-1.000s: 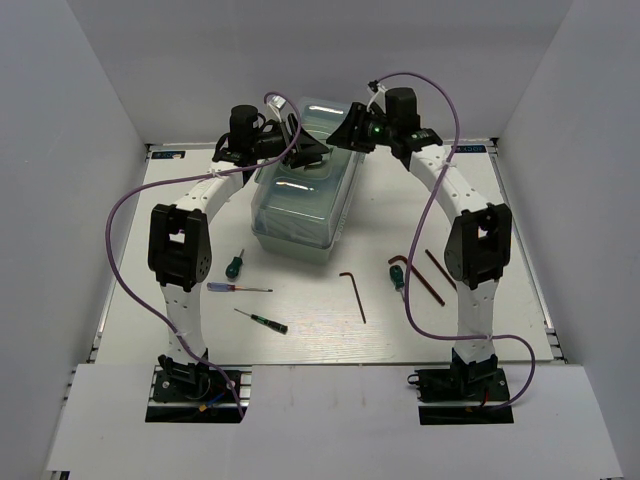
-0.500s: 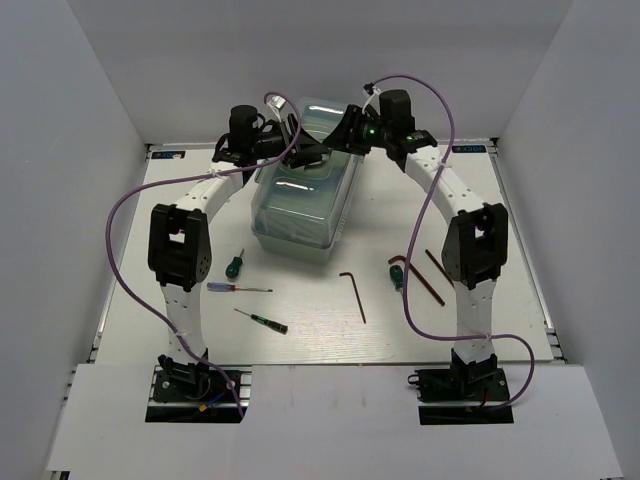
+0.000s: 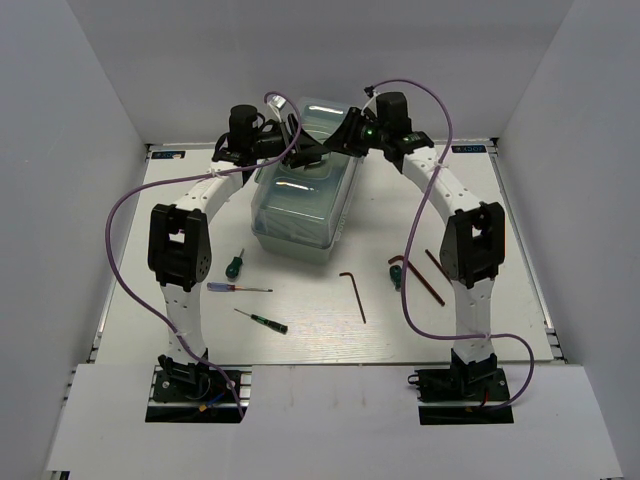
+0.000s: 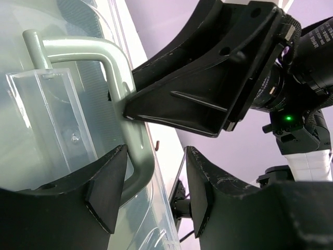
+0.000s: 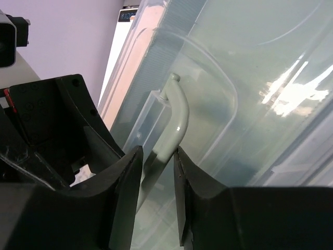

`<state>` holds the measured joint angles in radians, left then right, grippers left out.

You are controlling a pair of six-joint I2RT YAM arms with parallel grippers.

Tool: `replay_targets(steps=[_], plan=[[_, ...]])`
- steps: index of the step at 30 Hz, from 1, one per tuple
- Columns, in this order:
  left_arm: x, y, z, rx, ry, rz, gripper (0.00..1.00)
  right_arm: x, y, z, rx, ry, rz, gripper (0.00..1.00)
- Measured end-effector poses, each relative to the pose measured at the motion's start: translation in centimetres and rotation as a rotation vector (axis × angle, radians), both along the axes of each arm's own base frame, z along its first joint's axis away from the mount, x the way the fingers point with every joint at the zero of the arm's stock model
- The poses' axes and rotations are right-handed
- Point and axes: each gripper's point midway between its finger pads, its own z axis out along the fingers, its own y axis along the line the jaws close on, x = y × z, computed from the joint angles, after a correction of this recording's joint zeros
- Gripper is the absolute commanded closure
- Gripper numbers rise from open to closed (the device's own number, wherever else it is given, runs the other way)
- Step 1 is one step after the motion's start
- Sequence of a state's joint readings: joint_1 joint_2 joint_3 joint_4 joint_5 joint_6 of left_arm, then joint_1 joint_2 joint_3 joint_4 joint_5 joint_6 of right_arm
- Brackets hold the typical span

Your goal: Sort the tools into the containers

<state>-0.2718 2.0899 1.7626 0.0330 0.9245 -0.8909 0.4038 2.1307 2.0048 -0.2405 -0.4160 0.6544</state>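
handle (image 4: 125, 88) inside left gripper (image 4: 156, 159), right gripper (image 5: 157, 152)

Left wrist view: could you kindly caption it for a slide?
Left end effector straddles the toolbox handle, facing the right end effector.

Top view: handle (image 4: 118, 60) hidden under left tool (image 4: 156, 182) and right tool (image 5: 157, 174). Toolbox (image 3: 290, 243) contents unreadable through lid (image 3: 300, 200); box cut off in wrist views.
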Motion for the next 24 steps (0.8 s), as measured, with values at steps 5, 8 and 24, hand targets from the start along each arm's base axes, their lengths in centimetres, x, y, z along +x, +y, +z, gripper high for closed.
replay_targets(steps=[5, 8, 24], plan=[[-0.1, -0.1, 0.2, 0.005, 0.001, -0.01, 0.4, -0.4, 1.5, -0.2, 0.02, 0.01, 0.018, 0.71], [-0.1, -0.1, 0.1, 0.009, 0.008, -0.014, 0.38, -0.4, 1.8, -0.4, 0.04, 0.043, 0.005, 0.96], [1.8, 9.8, 3.6, 0.263, -0.06, 0.29, 0.0, -0.5, 1.0, 0.9, 0.029, 0.037, 0.042, 1.0]])
